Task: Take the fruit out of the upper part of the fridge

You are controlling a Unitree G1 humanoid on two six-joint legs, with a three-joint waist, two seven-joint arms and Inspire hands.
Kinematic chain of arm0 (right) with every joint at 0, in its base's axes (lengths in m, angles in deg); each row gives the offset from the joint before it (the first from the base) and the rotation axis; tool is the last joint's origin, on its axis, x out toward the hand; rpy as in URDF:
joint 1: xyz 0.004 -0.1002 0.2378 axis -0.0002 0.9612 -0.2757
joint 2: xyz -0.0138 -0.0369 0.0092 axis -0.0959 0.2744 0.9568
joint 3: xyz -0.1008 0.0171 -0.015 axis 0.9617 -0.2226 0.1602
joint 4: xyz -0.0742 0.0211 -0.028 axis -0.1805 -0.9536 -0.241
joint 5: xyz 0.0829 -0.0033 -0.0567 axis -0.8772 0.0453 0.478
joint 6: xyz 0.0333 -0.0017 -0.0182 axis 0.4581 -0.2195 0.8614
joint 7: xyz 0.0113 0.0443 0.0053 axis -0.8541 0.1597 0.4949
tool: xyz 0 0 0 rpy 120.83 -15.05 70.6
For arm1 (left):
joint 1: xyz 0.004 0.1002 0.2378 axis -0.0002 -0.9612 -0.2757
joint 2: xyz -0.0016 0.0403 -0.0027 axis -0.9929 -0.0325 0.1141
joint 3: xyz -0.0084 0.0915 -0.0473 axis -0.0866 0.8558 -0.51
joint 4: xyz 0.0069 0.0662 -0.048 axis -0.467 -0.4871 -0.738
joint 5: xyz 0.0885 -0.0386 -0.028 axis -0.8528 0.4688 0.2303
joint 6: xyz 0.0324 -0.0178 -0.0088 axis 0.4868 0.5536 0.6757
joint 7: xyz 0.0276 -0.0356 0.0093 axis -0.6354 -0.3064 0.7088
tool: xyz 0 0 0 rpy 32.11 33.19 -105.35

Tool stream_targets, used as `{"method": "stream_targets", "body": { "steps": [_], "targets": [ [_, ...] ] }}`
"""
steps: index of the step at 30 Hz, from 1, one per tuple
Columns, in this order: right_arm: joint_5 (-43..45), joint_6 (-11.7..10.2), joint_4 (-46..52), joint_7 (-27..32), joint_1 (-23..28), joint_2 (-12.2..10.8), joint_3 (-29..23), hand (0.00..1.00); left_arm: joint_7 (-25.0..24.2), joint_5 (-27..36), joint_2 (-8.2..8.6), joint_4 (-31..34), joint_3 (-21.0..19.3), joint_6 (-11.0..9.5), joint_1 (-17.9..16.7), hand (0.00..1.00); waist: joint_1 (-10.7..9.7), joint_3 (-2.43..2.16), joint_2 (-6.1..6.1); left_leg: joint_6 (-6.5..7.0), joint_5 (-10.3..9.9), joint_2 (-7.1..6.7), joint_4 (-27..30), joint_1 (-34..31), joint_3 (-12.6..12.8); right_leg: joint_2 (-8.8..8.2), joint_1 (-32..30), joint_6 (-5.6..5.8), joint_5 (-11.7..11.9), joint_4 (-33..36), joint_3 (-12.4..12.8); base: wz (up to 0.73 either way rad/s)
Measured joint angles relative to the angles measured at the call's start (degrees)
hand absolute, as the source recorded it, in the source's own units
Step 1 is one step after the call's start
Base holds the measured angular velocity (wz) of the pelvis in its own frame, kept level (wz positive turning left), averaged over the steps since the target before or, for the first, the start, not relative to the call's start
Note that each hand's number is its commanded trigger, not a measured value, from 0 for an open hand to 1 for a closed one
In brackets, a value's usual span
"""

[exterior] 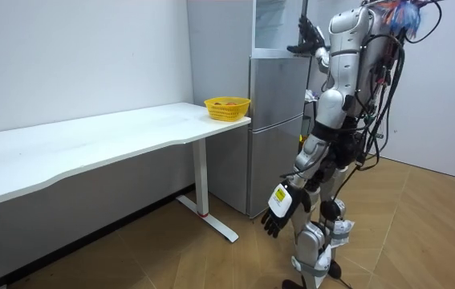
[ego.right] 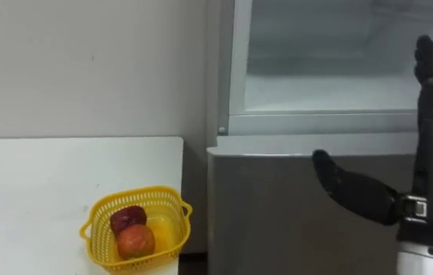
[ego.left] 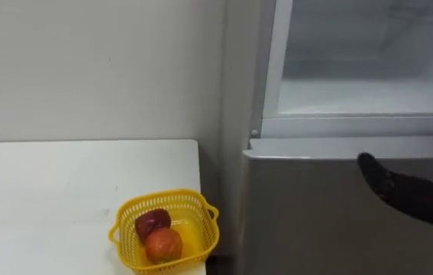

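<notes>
You're at the reach-in step. The fridge (ego.left: 338,206) has its upper compartment (ego.left: 369,95) open, and the shelf looks bare. The table (ego.left: 48,191) and its basket (ego.left: 128,210) of fruit (ego.left: 163,244) sit left of the fridge. Your right hand (ego.right: 430,137) is spread and empty before the fridge; your left hand (exterior: 279,210) hangs relaxed. Next, look deeper inside.

Plain room serving as lab-style housework test space. Silver three-door fridge (exterior: 279,120) standing against bare white wall (exterior: 75,56), upper compartment (ego.left: 369,76) hanging open. Long white office-type table (exterior: 91,140) running alongside, its end just beside fridge. Yellow basket (ego.left: 166,229) sitting at table corner, holding fruit (ego.left: 163,244). Wood-pattern floor (exterior: 420,233) stretching beneath.
</notes>
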Motion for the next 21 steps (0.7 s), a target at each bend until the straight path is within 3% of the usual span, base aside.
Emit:
{"method": "stream_targets", "body": {
  "steps": [6, 10, 13, 15, 21],
  "targets": [
    [-2.1, -0.1, 0.0, 0.8, 2.2, -1.5, -0.1, 0.0, -0.2, 0.1, -0.02, 1.3, 0.0, 0.0, -0.4, 0.0, -1.4, 0.23, -1.57, -0.01, 0.0, 0.02, -0.1, 0.0, 0.3, 0.03, 0.0, 0.02, 0.0, -0.4, 0.1, 0.0],
    [-2.1, -0.1, -0.1, 0.9, 4.1, -2.8, -0.1, 0.0, -0.1, 0.2, -0.31, 1.6, 0.3, 0.8, -0.2, 0.0, -1.4, -0.09, -2.3, -0.02, 0.0, -0.01, -0.2, 0.2, 0.6, 0.03, 0.2, 0.11, -0.1, -0.5, 0.3, -0.02],
    [-3.7, -0.1, -1.3, 0.8, 4.2, -3.1, -0.1, 0.0, -0.2, 0.1, -0.13, 1.7, 0.2, 1.7, -0.2, 0.0, -1.3, 0.03, -1.72, 0.03, -0.1, 0.01, -0.3, 0.5, 0.8, 0.08, 0.2, 0.11, -0.1, -0.5, 0.6, -0.05],
    [-6.5, 0.0, -4.4, 0.4, 4.5, -3.1, -0.1, 0.0, -0.2, 0.1, 0.03, 3.2, 0.2, 1.6, -1.1, 0.0, -1.3, 0.35, -0.96, 0.01, -0.2, 0.05, -0.8, 1.2, 0.9, 0.19, 0.7, 0.14, -0.1, -0.6, 0.8, 0.0],
    [-18.1, 2.1, -11.3, -2.9, 7.5, -3.6, 0.0, 0.0, -0.1, -0.1, 0.23, 8.0, -0.1, 1.6, -3.6, 0.0, -1.3, 0.16, 0.07, 0.02, -0.2, 0.0, -1.0, 1.2, 0.9, 0.26, 0.7, 0.26, -0.2, -0.6, 1.4, -0.01]
  ]
}}
